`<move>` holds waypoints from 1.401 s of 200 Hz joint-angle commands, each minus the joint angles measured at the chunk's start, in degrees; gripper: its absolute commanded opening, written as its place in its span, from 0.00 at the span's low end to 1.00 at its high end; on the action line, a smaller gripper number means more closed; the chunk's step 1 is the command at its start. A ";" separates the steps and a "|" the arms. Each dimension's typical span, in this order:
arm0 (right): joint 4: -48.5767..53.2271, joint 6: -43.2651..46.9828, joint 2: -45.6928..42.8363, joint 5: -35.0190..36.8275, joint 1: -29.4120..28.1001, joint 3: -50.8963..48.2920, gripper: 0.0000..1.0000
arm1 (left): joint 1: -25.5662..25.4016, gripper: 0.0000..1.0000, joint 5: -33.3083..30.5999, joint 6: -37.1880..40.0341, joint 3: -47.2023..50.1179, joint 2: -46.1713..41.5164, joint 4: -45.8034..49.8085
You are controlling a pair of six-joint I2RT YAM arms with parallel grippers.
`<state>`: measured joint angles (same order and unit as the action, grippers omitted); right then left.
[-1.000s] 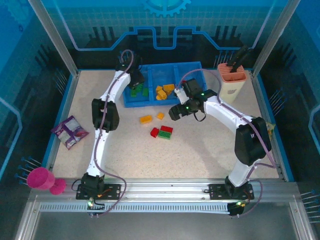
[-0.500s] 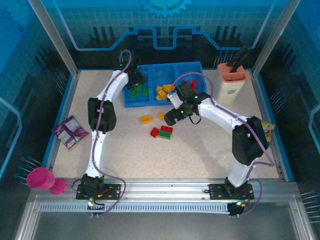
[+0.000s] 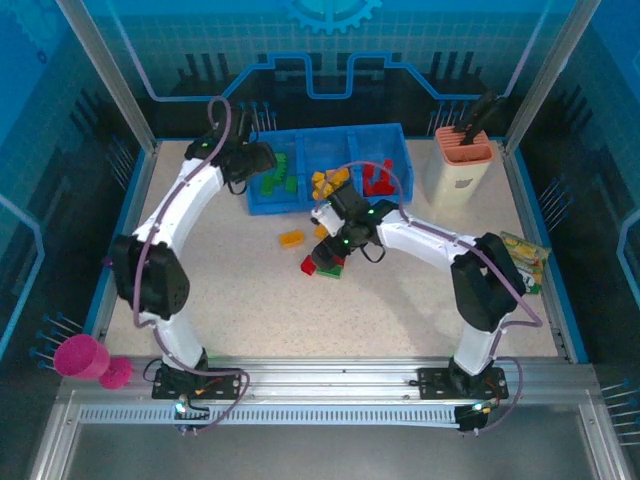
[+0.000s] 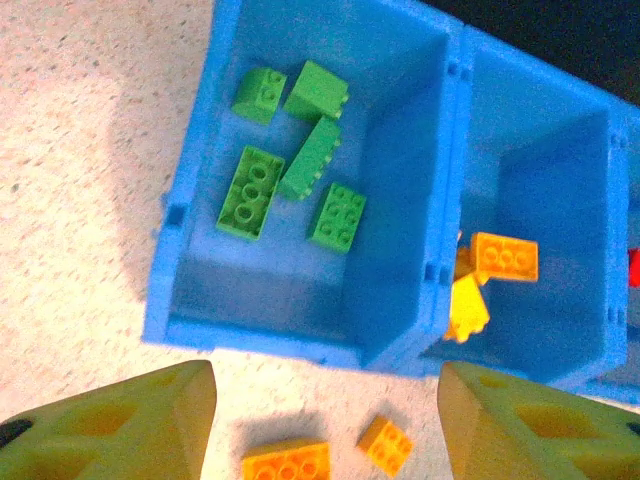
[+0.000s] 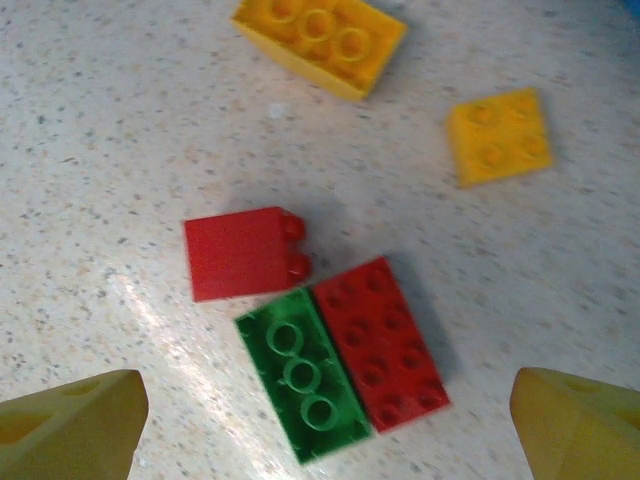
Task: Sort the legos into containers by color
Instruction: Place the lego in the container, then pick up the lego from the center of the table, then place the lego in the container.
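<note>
Legos (image 3: pixel 291 238) lie loose on the table (image 3: pixel 250 300) on the near side of the blue tray (image 3: pixel 262 207), five of them. Furthest out from the tray sit a green brick (image 5: pixel 300 385) and a long red brick (image 5: pixel 380 340), flat and touching along their long sides. A smaller red brick (image 5: pixel 245 252) is tipped on its side just beside them. The right gripper (image 5: pixel 327 410) hangs over this little cluster, jaws spread wide and holding nothing, and the green-and-red pair shows in the gap between its yellow fingertips (image 5: pixel 70 425). Well off to the right of the tray, at about the same depth, a snack packet (image 3: pixel 525 262) lies by the table's edge.

Closer to the tray's front wall lie a long orange brick (image 5: pixel 320 40) and a small orange square (image 5: pixel 500 135), apart from each other.

The left gripper (image 4: pixel 328 420) hovers up by the tray's left end, also wide open and empty. Below it, the tray's left compartment (image 4: pixel 270 285) holds five green bricks (image 4: pixel 250 190). The middle compartment (image 4: pixel 560 320) holds yellow and orange bricks (image 4: pixel 505 257), and the right compartment (image 3: pixel 395 140) holds red bricks (image 3: pixel 377 180).

Just past the tray's right end stands a cream holder (image 3: pixel 462 170) with an orange top.
</note>
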<state>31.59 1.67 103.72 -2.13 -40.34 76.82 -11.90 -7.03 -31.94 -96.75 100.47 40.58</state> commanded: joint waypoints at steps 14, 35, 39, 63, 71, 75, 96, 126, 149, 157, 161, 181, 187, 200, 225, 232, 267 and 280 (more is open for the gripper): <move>-4.05 2.52 4.36 -2.07 -2.94 1.58 0.95 | 0.12 0.62 4.06 0.26 9.11 -9.36 -1.73; -3.91 3.29 6.27 -2.57 -3.42 3.11 0.95 | 0.12 0.63 6.58 -0.25 12.98 -14.57 -2.19; -3.60 3.49 6.69 -2.50 -3.50 3.51 0.95 | 0.12 0.63 6.59 -0.15 13.29 -15.20 -1.76; -2.64 4.80 8.98 -1.50 -3.96 5.15 0.95 | 0.16 0.64 6.37 0.95 14.72 -18.65 0.34; -2.31 5.13 9.85 -1.44 -4.09 5.71 0.95 | 0.12 0.63 6.30 1.22 14.97 -19.35 1.01; -2.12 5.31 10.25 -1.43 -4.13 6.06 0.95 | 0.15 0.64 6.24 1.27 15.13 -19.63 1.27; -1.71 6.17 12.66 -1.95 -4.22 7.55 0.91 | 0.12 0.64 6.16 0.95 15.75 -20.66 0.76; 0.84 8.02 16.66 -1.48 -4.77 10.68 0.83 | 0.12 0.64 7.28 2.01 13.55 -19.06 2.26; 1.79 8.85 17.90 -0.93 -5.02 11.35 0.69 | 0.12 0.64 7.29 2.32 13.69 -18.90 2.72; 1.97 9.11 18.00 -0.76 -5.17 11.36 0.62 | 0.12 0.64 7.29 2.52 13.69 -18.90 3.21; 2.06 9.26 18.01 -0.65 -5.14 11.39 0.58 | 0.19 0.64 7.30 2.70 13.76 -18.90 3.57; 2.85 10.37 17.25 -0.15 -5.06 11.50 0.43 | 0.07 0.64 6.89 4.08 13.86 -19.27 6.07; 2.84 10.67 16.65 0.44 -5.10 11.49 0.42 | 0.05 0.64 6.54 4.55 14.15 -19.49 7.07; 3.02 11.22 14.92 0.54 -4.63 11.62 0.40 | 0.04 0.64 5.51 5.36 15.29 -20.32 9.15; 3.75 12.31 10.17 0.60 -2.11 12.73 0.39 | -0.32 0.64 5.67 5.13 19.92 -22.44 11.06; 4.23 12.47 8.72 0.64 -0.84 13.36 0.39 | -1.05 0.64 5.21 5.29 21.24 -22.91 11.49; 5.07 13.10 2.88 -0.67 7.04 17.35 0.39 | -5.25 0.64 4.26 -0.35 27.20 -24.19 12.28; 5.44 13.79 2.50 0.74 10.56 19.51 0.38 | -7.82 0.65 5.65 -5.19 29.78 -24.66 10.13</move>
<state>35.57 13.63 110.10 -2.13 -35.64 91.92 -16.56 -2.20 -29.95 -70.72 77.93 50.57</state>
